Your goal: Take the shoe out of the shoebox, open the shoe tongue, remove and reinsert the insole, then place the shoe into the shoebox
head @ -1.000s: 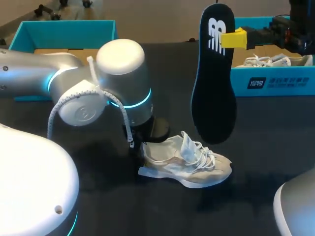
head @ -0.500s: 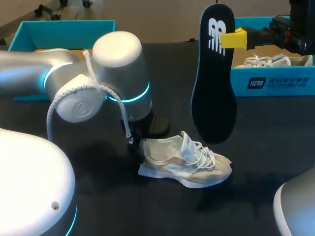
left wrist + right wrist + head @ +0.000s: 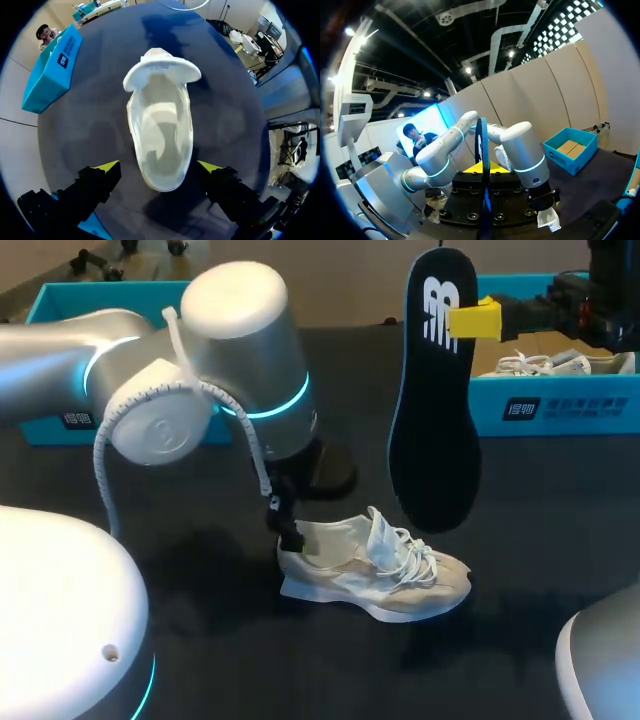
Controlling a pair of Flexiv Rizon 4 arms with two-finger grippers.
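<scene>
Shoe (image 3: 375, 575) is out of the shoebox (image 3: 560, 405) (far right), on the table (image 3: 560, 500) mid-near, tongue (image 3: 162, 70) pulled open. Insole (image 3: 435, 420) is out, hanging above the shoe, pinched by right gripper (image 3: 470, 318). Left gripper (image 3: 158, 166) spread wide, straddling the shoe, not gripping. Remaining: reinsert insole, rebox. Shoe is cream, white laces (image 3: 410, 545), cavity empty

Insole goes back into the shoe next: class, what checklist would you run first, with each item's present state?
1. Right gripper shut on insole, which hangs in the air: ok.
2. Shoe upright on its sole: ok.
3. Shoe mouth wide, nothing inside, by the left wrist view: ok.
4. Left gripper steadying the heel: not ok; it is open, a finger off either side.
5. Insole lined up over the mouth: not ok.
</scene>
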